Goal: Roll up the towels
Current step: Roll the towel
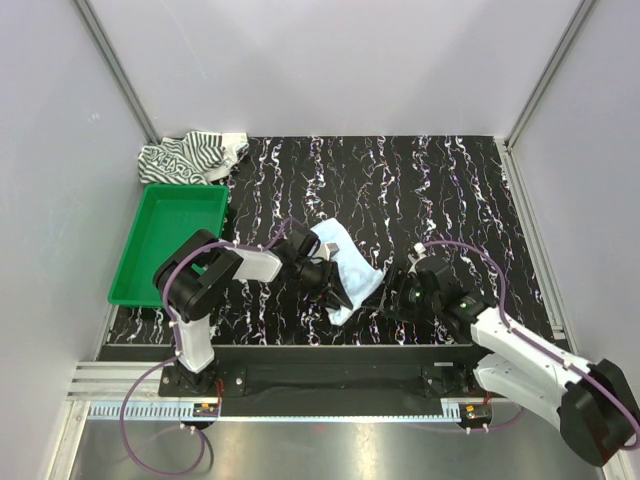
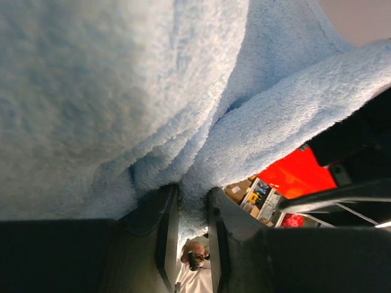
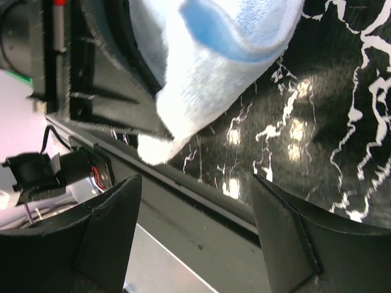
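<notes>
As one blue towel (image 1: 347, 272) hangs, one tray (image 1: 180, 240)

The light blue towel (image 1: 360, 277) lies bunched near the front middle of the black marbled table (image 1: 450, 190), with the left claw (image 1: 335, 293) on its near-left part and the right claw (image 1: 396, 298) just beside its right edge. The striped towel (image 1: 192, 157) lies crumpled in the far left corner, just behind the green tray (image 1: 170, 235).

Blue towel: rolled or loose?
Loose, not rolled: blue towel is bunched in crumpled folds, pinched by the left end effector.
</notes>
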You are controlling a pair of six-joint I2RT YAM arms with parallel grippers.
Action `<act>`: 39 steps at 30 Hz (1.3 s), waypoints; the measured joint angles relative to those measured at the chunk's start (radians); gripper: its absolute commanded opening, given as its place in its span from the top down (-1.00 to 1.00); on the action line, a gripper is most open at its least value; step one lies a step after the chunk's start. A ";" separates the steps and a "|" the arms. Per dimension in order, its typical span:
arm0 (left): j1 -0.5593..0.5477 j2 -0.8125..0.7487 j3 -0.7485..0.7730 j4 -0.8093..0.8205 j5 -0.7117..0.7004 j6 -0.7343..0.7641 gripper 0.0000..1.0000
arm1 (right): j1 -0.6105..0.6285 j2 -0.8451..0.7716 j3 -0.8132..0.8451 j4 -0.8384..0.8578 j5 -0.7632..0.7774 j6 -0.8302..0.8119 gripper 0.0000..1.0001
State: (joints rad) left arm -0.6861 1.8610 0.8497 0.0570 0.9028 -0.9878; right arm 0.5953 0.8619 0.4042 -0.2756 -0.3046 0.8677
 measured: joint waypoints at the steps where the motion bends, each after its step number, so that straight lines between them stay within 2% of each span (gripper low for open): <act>1: 0.000 0.004 -0.004 0.018 0.007 -0.015 1.00 | 0.001 0.021 -0.015 0.036 0.002 0.014 -0.55; 9: 0.000 0.006 -0.008 0.063 0.023 -0.044 1.00 | 0.009 0.155 -0.044 0.241 0.072 0.101 -0.40; 17: 0.000 0.008 -0.015 0.065 0.026 -0.036 1.00 | 0.014 0.250 -0.049 0.340 0.158 0.137 -0.25; 20: 0.000 0.008 -0.014 0.048 0.024 -0.011 0.97 | 0.014 0.305 -0.048 0.366 0.167 0.143 0.05; 21: 0.000 0.008 -0.013 0.034 0.021 0.002 0.95 | 0.015 0.320 -0.048 0.371 0.169 0.146 0.25; 23: -0.001 0.008 -0.012 0.007 0.015 0.027 0.89 | 0.019 0.338 -0.047 0.379 0.173 0.150 0.48; 25: -0.002 0.008 -0.009 -0.016 0.008 0.049 0.88 | 0.025 0.337 -0.047 0.382 0.175 0.154 0.94; 28: -0.004 0.008 -0.004 -0.040 -0.004 0.079 0.75 | 0.029 0.314 -0.040 0.354 0.183 0.153 1.00; 32: -0.016 -0.004 0.011 -0.084 -0.035 0.131 0.17 | 0.035 0.291 0.000 0.274 0.183 0.129 1.00; 33: -0.023 -0.016 0.019 -0.110 -0.055 0.156 0.10 | 0.035 0.291 0.012 0.255 0.184 0.122 1.00; 37: -0.070 -0.100 0.088 -0.303 -0.238 0.280 -0.11 | 0.035 0.292 0.092 0.129 0.190 0.076 1.00; 38: -0.084 -0.129 0.109 -0.347 -0.292 0.312 -0.26 | 0.035 0.296 0.117 0.093 0.191 0.063 1.00; 39: -0.097 -0.159 0.127 -0.384 -0.346 0.345 -0.33 | 0.035 0.303 0.144 0.064 0.192 0.049 1.00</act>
State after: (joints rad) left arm -0.7834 1.7023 0.9768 -0.3271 0.5571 -0.6426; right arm 0.6300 1.1648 0.5480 -0.2115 -0.1131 0.9169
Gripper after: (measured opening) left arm 0.584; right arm 0.048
